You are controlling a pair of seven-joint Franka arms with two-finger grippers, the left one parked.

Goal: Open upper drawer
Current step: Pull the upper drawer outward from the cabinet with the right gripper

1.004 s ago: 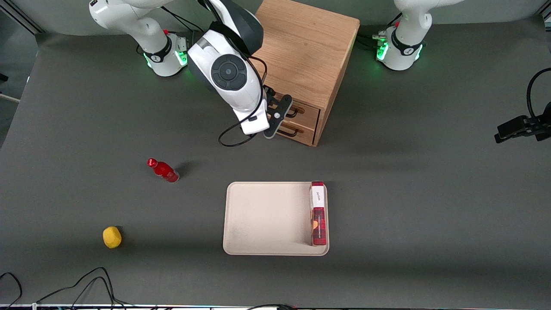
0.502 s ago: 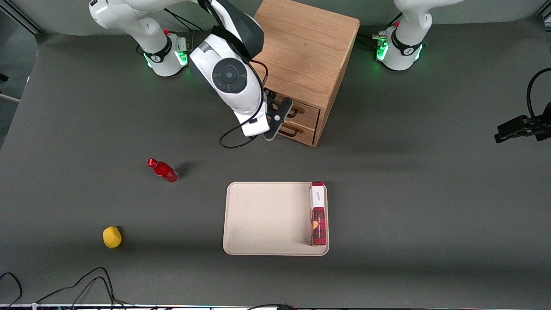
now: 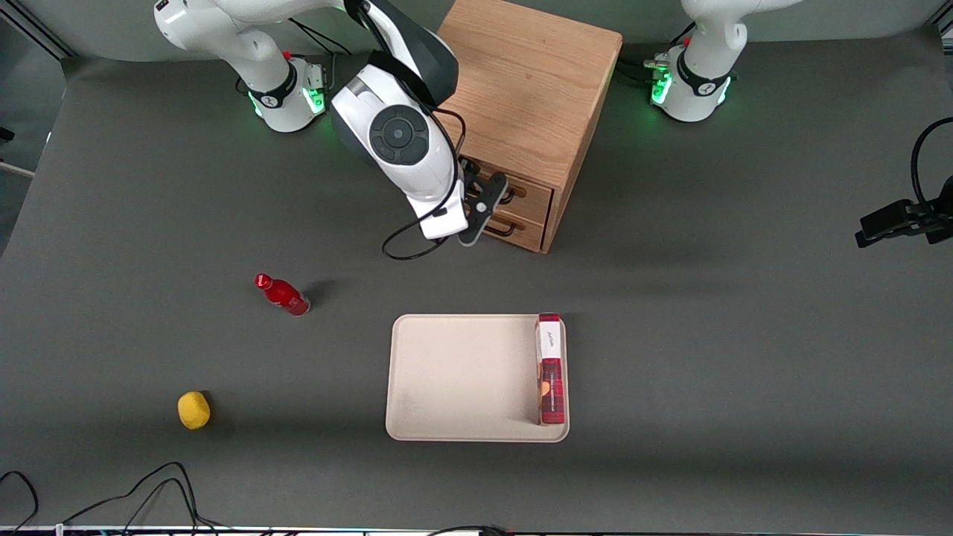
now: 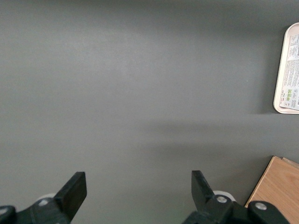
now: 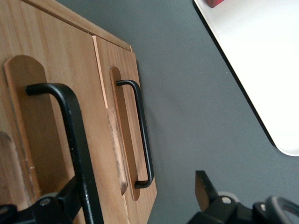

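Dark grey matte table (image 3: 744, 335), smooth, covering the whole work area. Wooden cabinet (image 3: 532, 89) stands at the edge farthest from the front camera, boxy, light oak with visible grain, turned at an angle to the table edges. Its front carries two stacked drawers; the upper drawer (image 3: 530, 195) sits flush and closed in the cabinet face, directly above the lower drawer (image 3: 521, 229). Each has a thin black wire pull in a rounded recess: upper handle (image 5: 70, 135) and lower handle (image 5: 140, 135) both show close up in the right wrist view, round bar, bent at the ends. White and black working arm reaches down in front of the drawers; the gripper (image 3: 484, 201) is right at the upper drawer's front, fingers spread apart, one finger close by the upper handle bar and the other out over bare table, nothing pinched between them. Beige tray (image 3: 461, 376), rectangular with rounded corners and a low rim, lies mid-table, nearer the front camera than the cabinet. Inside it, a long red and white carton (image 3: 550, 369) lies against the rim toward the parked arm's end; rest of the tray floor bare. Small red bottle (image 3: 283, 295) standing upright, glossy, toward the working arm's end. Yellow rounded lump (image 3: 193, 410), lemon-like, near the table corner at the working arm's end closest to the front camera.
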